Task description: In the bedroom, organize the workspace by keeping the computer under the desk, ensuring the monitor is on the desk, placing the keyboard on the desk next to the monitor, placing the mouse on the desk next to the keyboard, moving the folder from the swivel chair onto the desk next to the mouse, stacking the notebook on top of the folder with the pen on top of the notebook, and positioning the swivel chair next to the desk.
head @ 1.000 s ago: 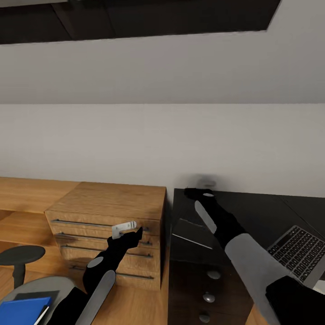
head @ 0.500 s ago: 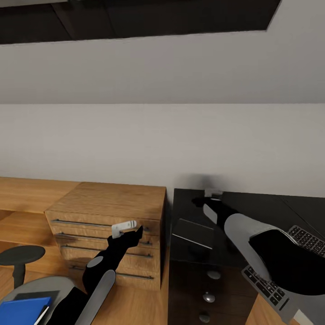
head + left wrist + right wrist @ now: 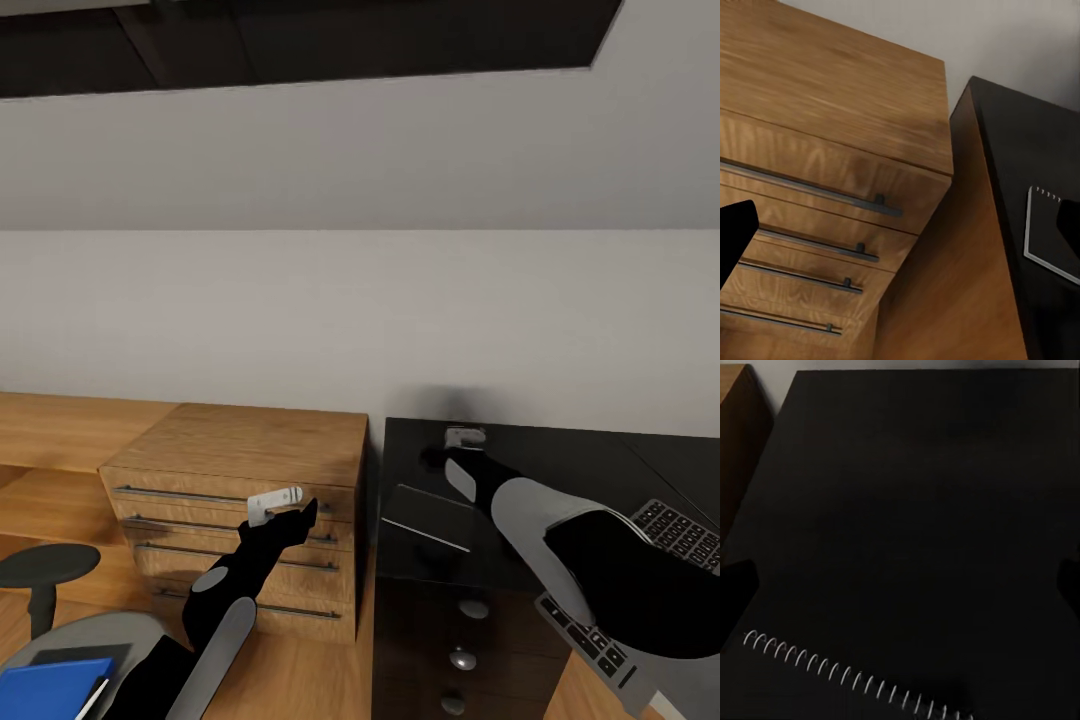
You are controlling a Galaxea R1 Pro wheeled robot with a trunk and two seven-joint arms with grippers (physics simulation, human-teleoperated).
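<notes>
The right end effector [image 3: 463,438] hangs low over the black surface [image 3: 560,470], out near the wall. In its wrist view the two dark fingertips [image 3: 736,585] stand wide apart at the sides with nothing between them, so it is released and empty.

The notebook [image 3: 425,512] lies flat on the surface just behind that end effector, on the robot's side of it, close under the wrist. Its wire spiral [image 3: 847,679] is the edge nearest the fingers. The spiral runs roughly along the line from one fingertip to the other, a little skewed. As I judge it, the fingers have overshot the notebook. The arm would have to draw back toward the robot to get them over it.

The left end effector [image 3: 276,502] floats in front of the wooden chest [image 3: 250,450], off the surface's end, its dark fingertips [image 3: 735,234] likewise spread and empty. From its wrist view the notebook [image 3: 1051,234] shows across the gap, so the left arm is farther from it. The right arm is the nearer one.

Further out, the keyboard [image 3: 672,535] lies on the surface, partly under the right forearm. The blue folder [image 3: 48,690] rests on the chair [image 3: 90,632] seat, down by the left arm and well apart from the notebook. A thin white stick at its corner may be the pen, but I cannot be sure.
</notes>
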